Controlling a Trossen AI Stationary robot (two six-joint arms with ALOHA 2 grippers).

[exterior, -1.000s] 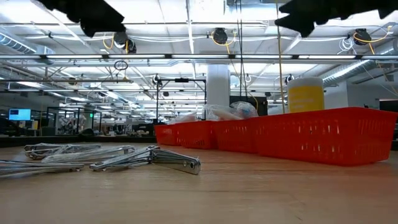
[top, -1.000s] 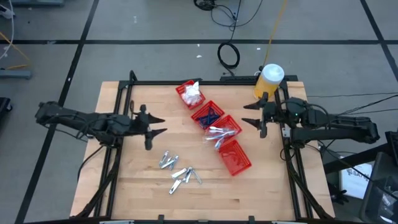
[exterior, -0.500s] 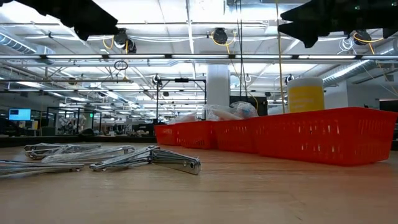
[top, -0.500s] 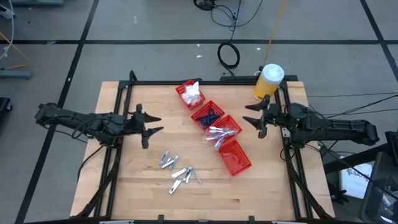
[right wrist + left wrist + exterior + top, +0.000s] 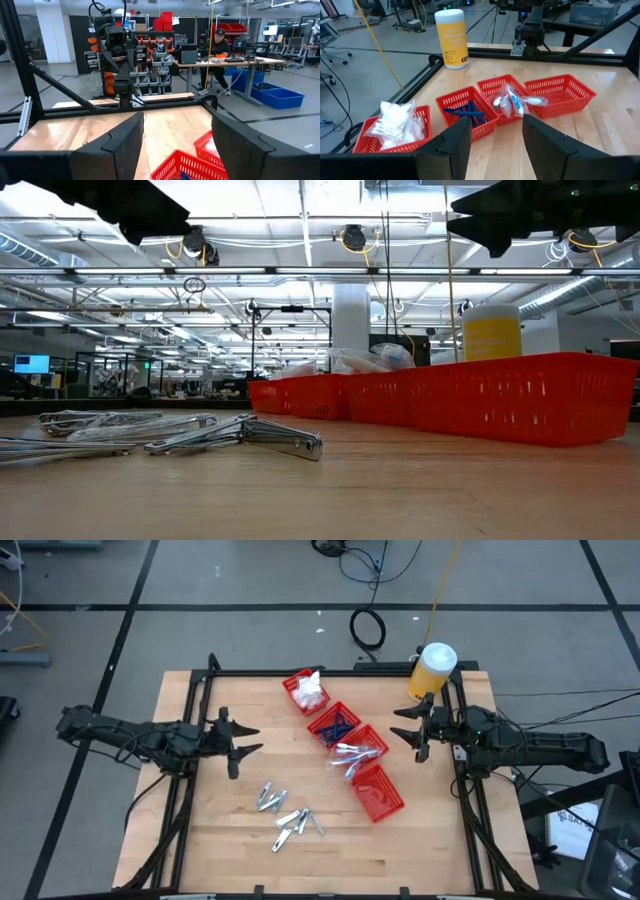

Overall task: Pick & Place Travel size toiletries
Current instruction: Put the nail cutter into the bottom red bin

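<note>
left gripper part open, empty, above table's left side; right gripper likewise by the right edge. four red bins diagonally: white packets far, dark blue pieces, clear-wrapped sticks, nearest empty. silvery pieces loose on wood.

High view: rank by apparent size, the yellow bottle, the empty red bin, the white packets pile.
1. Empty red bin and yellow bottle, about alike.
2. White packets pile looks clearly smaller; the bottle stands taller, nearer the camera.
</note>
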